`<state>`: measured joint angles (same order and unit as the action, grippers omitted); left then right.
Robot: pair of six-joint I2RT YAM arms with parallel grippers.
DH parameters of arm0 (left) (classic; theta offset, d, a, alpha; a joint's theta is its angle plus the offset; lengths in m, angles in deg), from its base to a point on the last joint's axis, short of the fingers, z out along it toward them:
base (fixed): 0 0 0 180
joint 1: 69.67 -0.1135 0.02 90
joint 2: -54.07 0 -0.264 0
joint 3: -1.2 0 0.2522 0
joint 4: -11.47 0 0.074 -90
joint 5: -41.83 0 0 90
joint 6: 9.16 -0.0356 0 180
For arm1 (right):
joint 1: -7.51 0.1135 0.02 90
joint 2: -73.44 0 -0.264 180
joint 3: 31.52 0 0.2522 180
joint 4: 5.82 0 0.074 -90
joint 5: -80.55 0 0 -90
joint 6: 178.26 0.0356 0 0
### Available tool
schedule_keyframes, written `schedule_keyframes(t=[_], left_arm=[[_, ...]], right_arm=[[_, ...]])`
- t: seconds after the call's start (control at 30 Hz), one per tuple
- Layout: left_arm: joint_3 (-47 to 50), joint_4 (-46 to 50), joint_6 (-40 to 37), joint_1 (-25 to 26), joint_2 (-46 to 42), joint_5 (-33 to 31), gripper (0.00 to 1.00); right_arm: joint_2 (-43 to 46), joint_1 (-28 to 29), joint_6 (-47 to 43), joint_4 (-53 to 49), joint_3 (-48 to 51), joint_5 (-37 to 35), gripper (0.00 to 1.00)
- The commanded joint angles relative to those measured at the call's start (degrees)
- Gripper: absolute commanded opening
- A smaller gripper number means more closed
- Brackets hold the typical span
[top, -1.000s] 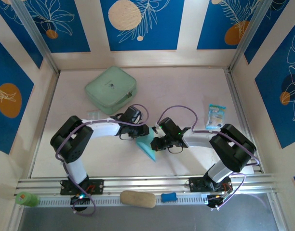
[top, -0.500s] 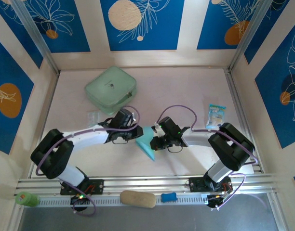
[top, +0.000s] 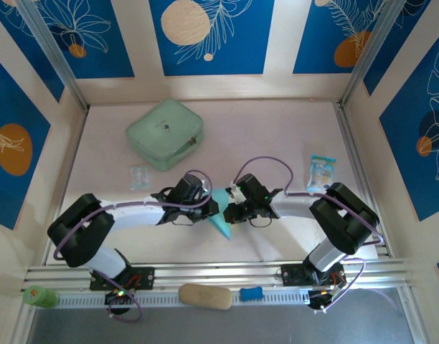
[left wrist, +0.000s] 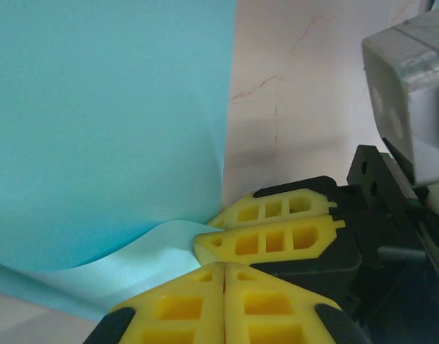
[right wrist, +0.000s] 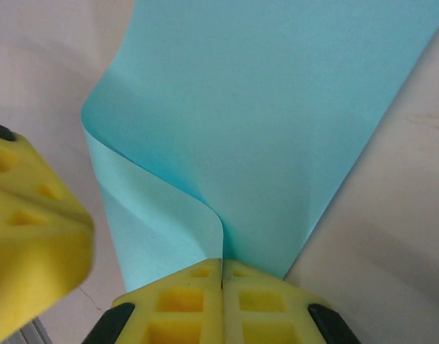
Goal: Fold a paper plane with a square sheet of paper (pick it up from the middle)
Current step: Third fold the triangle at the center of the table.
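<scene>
left pincer (left wrist: 224,269): yellow fingers pressed together, no gap. curled pale edge of cyan paper sheet (left wrist: 105,129) reaches its tip; whether it is pinched, cannot tell. right pincer (right wrist: 222,266): fully closed on fold of sheet, two layers go into seam. both pincers tip to tip, just beside each other. sheet partly folded, bowed up, pointed end toward near side, at near middle of counter (top: 277,129). mint-green case (top: 166,132) far left, well apart. printed packet (top: 321,173) at right.
</scene>
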<state>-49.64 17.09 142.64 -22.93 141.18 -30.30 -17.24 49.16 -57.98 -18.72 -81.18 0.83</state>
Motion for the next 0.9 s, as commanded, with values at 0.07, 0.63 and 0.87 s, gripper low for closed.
schedule_keyframes(t=[0.07,0.63,0.87], left_arm=[[2.7,-3.6,2.5,0.4,1.7,0.3,0.08],[3.9,-2.0,0.7,0.3,4.2,-1.5,0.1],[4.8,-0.5,0.6,0.4,5.2,-2.7,0.1]], right_arm=[[-1.8,-0.4,-0.1,-2.2,0.2,-1.2,0.05],[-1.7,-0.4,0.0,-2.4,0.2,-1.2,0.05],[-1.3,-0.4,0.0,-2.3,0.0,-0.4,0.08]])
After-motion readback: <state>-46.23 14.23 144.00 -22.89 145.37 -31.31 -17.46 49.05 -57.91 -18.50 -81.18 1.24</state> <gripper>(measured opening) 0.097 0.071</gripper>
